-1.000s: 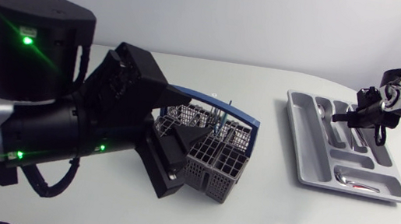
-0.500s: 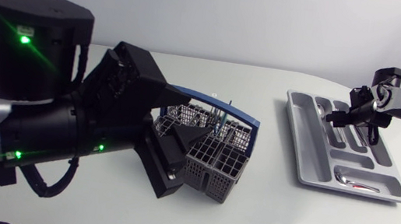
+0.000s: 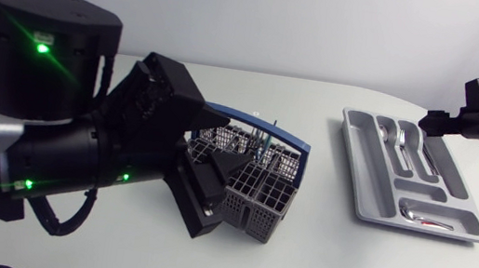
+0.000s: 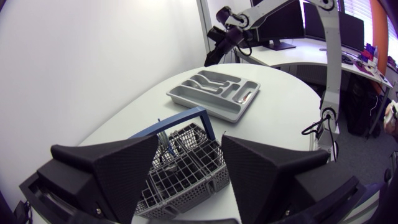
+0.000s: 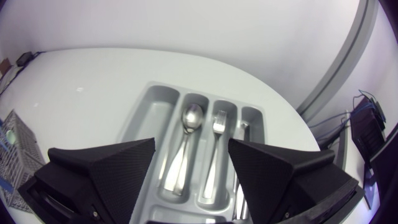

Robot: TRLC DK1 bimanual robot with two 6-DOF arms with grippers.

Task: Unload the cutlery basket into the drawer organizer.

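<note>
- The left end effector (image 3: 213, 185), left of the middle, is wide open and empty, beside the basket (image 3: 255, 193).
- The big left arm (image 3: 59, 146) hides part of the basket, so what is left inside is hard to see.
- The tray (image 3: 356, 183) sits on the desk (image 3: 344, 261) at the right, holding a spoon (image 5: 191, 118) and a fork (image 5: 217, 121).
- The right end effector (image 3: 434, 121) has pulled up and away to the upper right, wide open and empty. It looks free to fetch the next piece.

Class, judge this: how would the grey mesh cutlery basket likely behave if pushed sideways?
The cutlery basket is open mesh, so probably light and stiff; on the smooth table it would likely slide. Upright cutlery inside raises its weight, so it may tip.
</note>
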